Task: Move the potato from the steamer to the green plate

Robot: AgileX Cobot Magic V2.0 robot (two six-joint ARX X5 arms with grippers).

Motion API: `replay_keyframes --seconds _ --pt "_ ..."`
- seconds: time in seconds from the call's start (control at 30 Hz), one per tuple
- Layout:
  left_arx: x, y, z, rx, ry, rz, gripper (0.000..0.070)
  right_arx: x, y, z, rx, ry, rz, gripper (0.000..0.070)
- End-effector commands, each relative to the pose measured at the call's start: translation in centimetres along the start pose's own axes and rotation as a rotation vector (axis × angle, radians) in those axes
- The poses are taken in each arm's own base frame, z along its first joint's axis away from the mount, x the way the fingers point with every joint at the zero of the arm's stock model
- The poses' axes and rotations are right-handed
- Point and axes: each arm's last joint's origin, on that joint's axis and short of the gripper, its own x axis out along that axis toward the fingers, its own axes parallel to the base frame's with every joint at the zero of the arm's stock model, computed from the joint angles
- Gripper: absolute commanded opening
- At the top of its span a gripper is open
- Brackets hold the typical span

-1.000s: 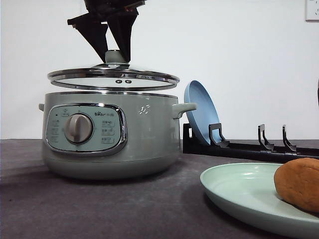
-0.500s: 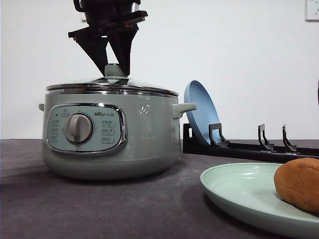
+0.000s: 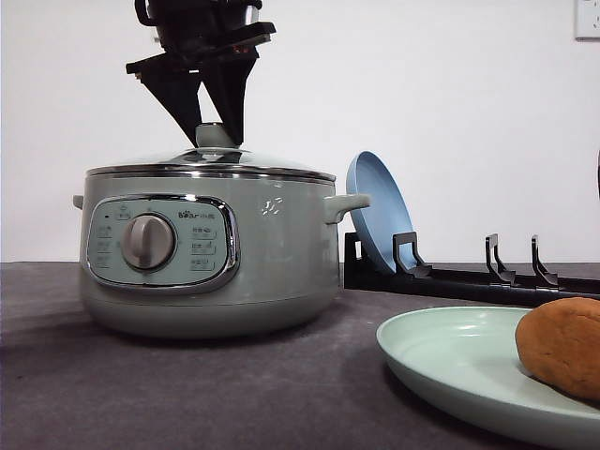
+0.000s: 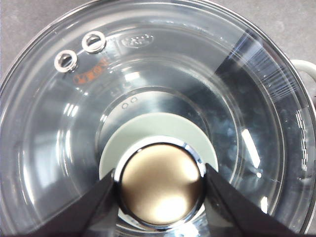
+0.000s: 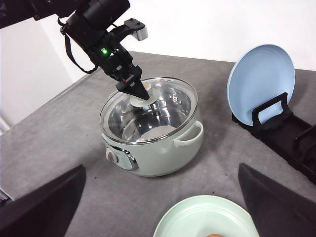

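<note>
The left gripper (image 3: 215, 131) hangs right above the steamer (image 3: 211, 251). Its two black fingers (image 4: 94, 202) press on both sides of the round knob (image 4: 162, 183) on the glass lid (image 4: 237, 123), so it is clamped on the knob. The lid sits flat on the steamer's rim. From the left wrist view, the knob's top looks shiny and gold-brown, with a pale green ring under it. Two small metal holes (image 4: 79, 51) sit near the lid's edge.

The steamer is pale green, with a silver dial (image 3: 148, 242) on its front panel and a small handle (image 3: 347, 205) on its side. It stands on a dark gray table (image 3: 187, 394).

The potato (image 3: 560, 347) is orange-brown and rests on the green plate (image 3: 450, 361), near the front of the table on the robot's right, apart from the steamer.

Behind the plate, a blue plate (image 3: 378, 223) stands tilted in a black rack (image 3: 469, 277), just beside the steamer's handle.

The right gripper's fingers (image 5: 42, 205) are dark shapes spread wide apart, up over the green plate, holding nothing.
</note>
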Motion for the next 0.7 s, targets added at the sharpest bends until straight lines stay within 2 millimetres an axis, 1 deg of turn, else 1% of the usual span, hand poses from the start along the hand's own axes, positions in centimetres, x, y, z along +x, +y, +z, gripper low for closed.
replay_keyframes --seconds 0.0,0.03,0.07,0.1,0.13,0.17,0.2,0.33,0.4,0.53,0.67 --pt "0.5 -0.3 -0.3 -0.001 0.054 -0.007 0.0047 -0.3 0.1 0.4 -0.012 -0.022 0.01 0.0624" --pt "0.4 -0.3 -0.3 -0.012 0.061 -0.007 0.0104 -0.3 0.1 0.4 -0.012 -0.023 0.009 0.0624" --pt "0.3 -0.3 -0.3 -0.016 0.06 -0.006 0.0212 -0.3 0.1 0.4 -0.012 -0.023 0.009 0.0624" --pt "0.2 -0.3 -0.2 -0.018 0.056 -0.006 0.0346 -0.3 0.1 0.4 -0.012 -0.023 0.009 0.0624" --pt "0.1 -0.3 -0.2 -0.018 0.049 -0.006 0.0517 -0.3 0.1 0.4 -0.012 -0.023 0.009 0.0624" --pt "-0.2 -0.3 -0.1 -0.019 0.04 -0.005 0.0629 -0.3 0.1 0.4 -0.012 -0.022 0.009 0.0624" --pt "-0.5 -0.3 -0.1 -0.019 0.031 -0.005 0.07 -0.3 0.1 0.4 -0.012 -0.022 0.009 0.0624" --pt "-2.8 -0.4 -0.1 -0.018 -0.009 -0.003 0.07 -0.3 0.2 0.4 -0.012 -0.021 0.012 0.0624" --pt "-4.4 -0.5 -0.5 -0.017 -0.037 -0.003 0.07 -0.3 0.1 0.4 -0.011 -0.018 0.012 0.0624" --pt "-8.0 -0.8 -1.8 -0.01 -0.094 -0.003 0.07 -0.3 0.1 0.2 -0.01 0.0 0.007 0.0624" --pt "-12.1 -1.3 -3.7 -0.001 -0.171 -0.005 0.07 -0.3 0.0 0.0 -0.007 0.024 -0.001 0.0624"
